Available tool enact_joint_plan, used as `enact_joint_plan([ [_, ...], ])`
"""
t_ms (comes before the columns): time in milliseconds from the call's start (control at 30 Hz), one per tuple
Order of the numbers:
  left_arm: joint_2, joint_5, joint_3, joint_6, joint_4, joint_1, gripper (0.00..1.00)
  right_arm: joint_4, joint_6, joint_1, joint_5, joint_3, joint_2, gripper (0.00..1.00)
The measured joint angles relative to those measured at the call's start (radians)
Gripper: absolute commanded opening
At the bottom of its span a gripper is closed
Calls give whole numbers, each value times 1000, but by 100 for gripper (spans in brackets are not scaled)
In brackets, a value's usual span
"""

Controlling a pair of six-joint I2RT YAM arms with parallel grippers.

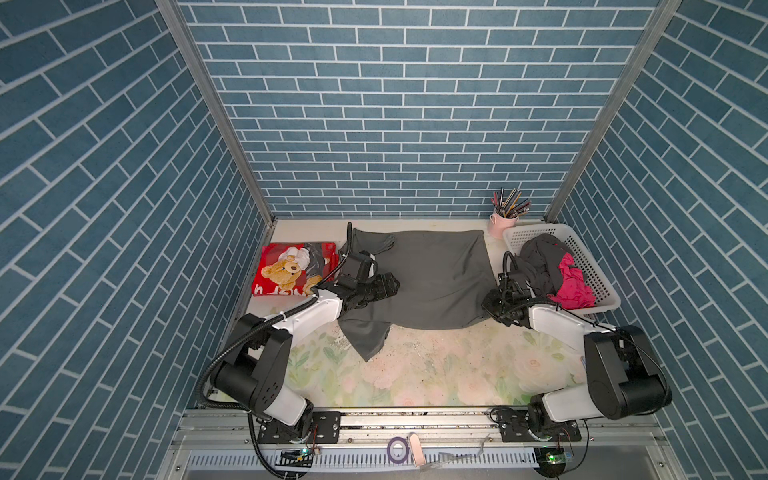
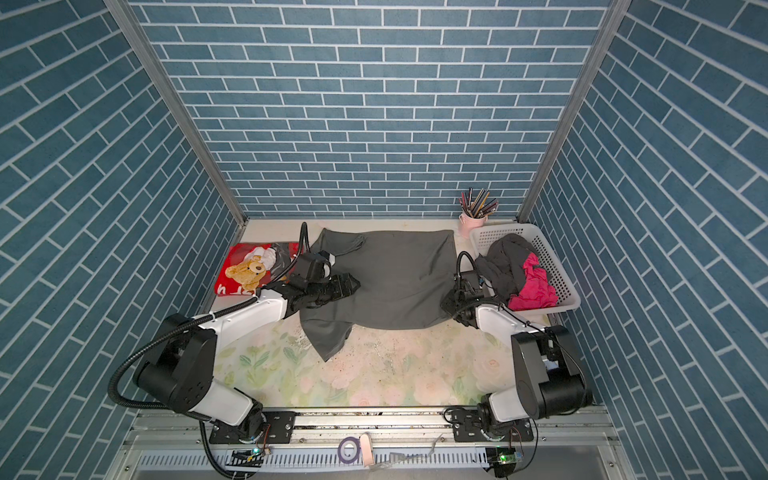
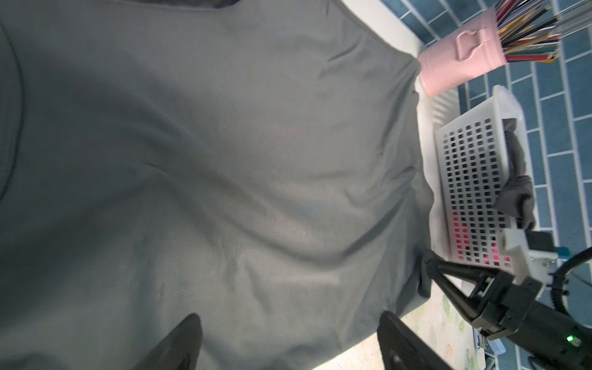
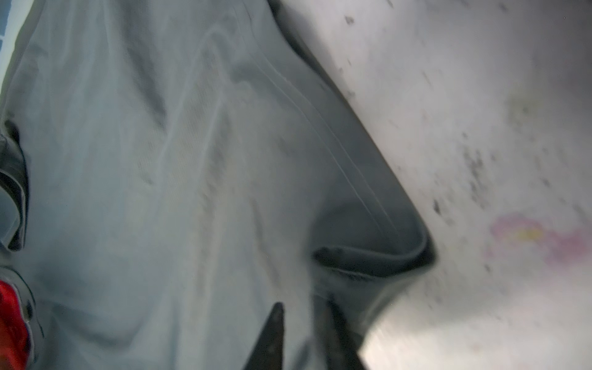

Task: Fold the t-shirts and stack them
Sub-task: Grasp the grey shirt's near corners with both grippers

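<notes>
We found the grey t-shirt (image 1: 440, 278) spread mid-table, sleeves left. The right gripper (image 4: 304, 333) was opening at its near-right hem corner; the left gripper (image 3: 290, 320) hung wide apart above the cloth. We feared a one-sided pull would skew it, or a thin pinch would slip.

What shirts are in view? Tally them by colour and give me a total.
Grey shirt, spread flat: 1
Red shirt, folded: 1
Dark shirt, in the basket: 1
Magenta shirt, in the basket: 1
Total: 4

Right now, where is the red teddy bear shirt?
In both top views the red teddy-bear t-shirt lies folded at the far left of the table, beside the spread dark grey t-shirt.
</notes>
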Motion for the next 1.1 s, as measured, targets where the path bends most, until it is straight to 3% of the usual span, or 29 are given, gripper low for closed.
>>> enact_joint_plan([
  [300, 130, 19, 94, 2, 2, -4, 88, -24, -39, 0, 29, 136, 66, 51],
  [533, 154, 25, 99, 2, 3, -14, 88, -86, -45, 0, 40, 40, -146, 59],
  [733, 161, 38, 99, -1, 18, -27, 88, -111, -31, 19, 63, -84, -300, 53],
  [1100, 161, 46, 99, -1, 34, -30, 88, -126, -31, 26, 108, -101, -118, 40],
])
